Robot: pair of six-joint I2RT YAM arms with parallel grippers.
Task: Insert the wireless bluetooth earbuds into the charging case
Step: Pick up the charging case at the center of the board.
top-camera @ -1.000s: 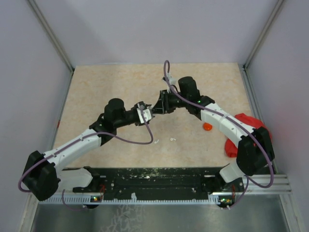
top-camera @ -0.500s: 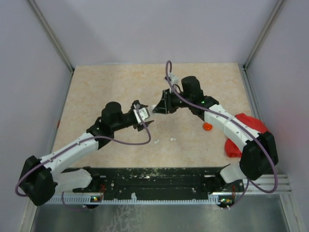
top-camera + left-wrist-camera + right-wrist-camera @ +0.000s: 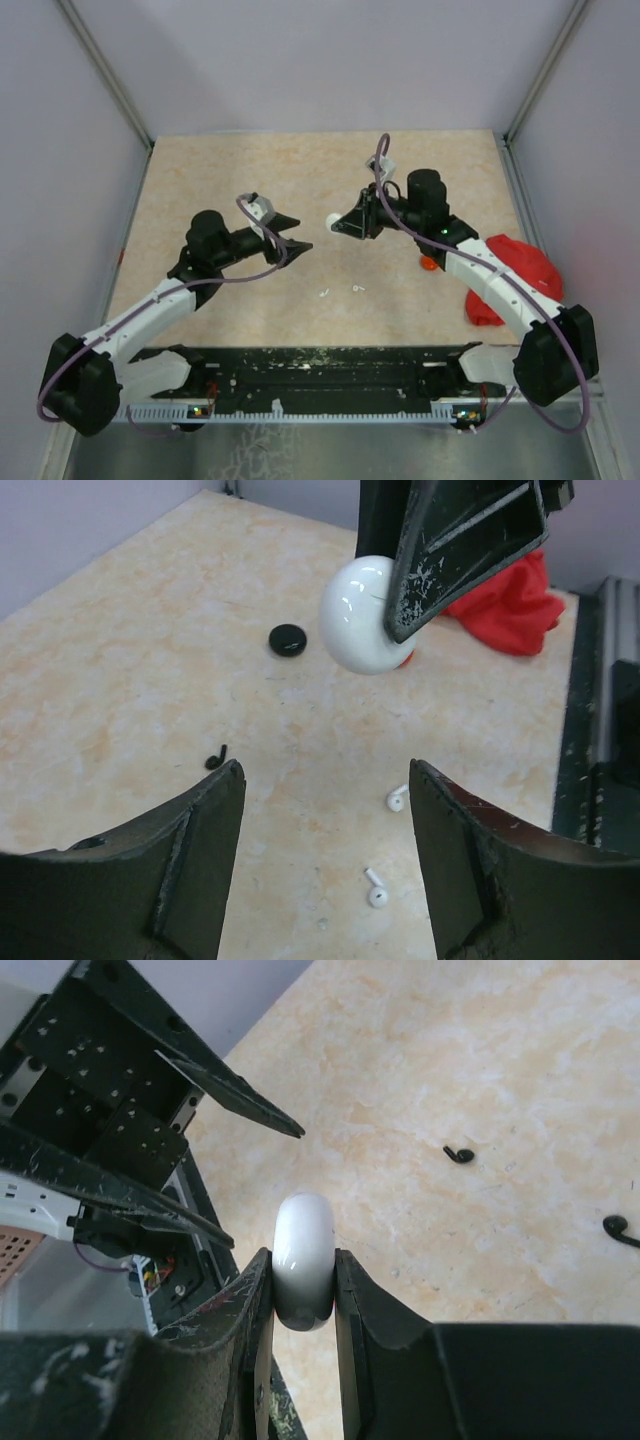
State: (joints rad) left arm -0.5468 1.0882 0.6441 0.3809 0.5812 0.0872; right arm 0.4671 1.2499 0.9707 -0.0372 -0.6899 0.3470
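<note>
Having drawn apart, left gripper (image 3: 325,775) gapes empty while right gripper (image 3: 340,224) clamps the white charging case (image 3: 358,615).

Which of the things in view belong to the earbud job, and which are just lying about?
Job: glossy white round charging case, clamped in the right tool; two white stem-shaped earbuds; two black curved earbuds; black round disc-like case; small red-orange piece, probably.
Lying about: crumpled red cloth lump.
</note>
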